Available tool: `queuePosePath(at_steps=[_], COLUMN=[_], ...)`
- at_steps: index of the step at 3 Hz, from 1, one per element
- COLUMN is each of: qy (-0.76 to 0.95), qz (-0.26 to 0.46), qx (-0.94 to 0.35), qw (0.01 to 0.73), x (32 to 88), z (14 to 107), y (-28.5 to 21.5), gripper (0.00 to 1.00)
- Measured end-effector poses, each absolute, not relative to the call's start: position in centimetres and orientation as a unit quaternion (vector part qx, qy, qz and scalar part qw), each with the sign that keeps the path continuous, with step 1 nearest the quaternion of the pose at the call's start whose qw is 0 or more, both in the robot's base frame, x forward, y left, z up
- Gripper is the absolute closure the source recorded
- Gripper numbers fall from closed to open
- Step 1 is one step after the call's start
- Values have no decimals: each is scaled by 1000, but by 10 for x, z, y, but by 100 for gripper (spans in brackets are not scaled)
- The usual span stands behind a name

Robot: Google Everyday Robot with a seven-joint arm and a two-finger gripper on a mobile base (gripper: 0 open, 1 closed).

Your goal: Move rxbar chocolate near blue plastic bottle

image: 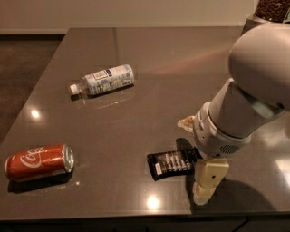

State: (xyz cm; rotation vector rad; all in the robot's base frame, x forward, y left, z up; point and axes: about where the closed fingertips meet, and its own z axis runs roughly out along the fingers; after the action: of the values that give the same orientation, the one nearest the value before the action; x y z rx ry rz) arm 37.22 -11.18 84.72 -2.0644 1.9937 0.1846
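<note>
Can't see right end of rxbar chocolate (170, 163): covered by end effector (190, 161), fingers spread across that end. Can't read wrapper lettering, too small. Same for blue plastic bottle (106, 79) label, far up-left of rxbar. Arm (253, 104) right of rxbar, cut at view edge. Dark object (274, 9) far up-right of rxbar, cropped, unidentifiable.

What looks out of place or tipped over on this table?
Two containers lie on their sides: the blue plastic bottle at the back left and the red can at the front left. No spill shows. The rxbar chocolate lies flat, with the open tool at its right end.
</note>
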Motion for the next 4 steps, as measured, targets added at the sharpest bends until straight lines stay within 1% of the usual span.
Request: queuePosePath(at_steps=[1,4], qy=[682,681], qz=[65,75], qx=[-719,-721], qw=[120,102], x=[372,377], z=[833,833], y=[-99,-86], gripper=[2,70])
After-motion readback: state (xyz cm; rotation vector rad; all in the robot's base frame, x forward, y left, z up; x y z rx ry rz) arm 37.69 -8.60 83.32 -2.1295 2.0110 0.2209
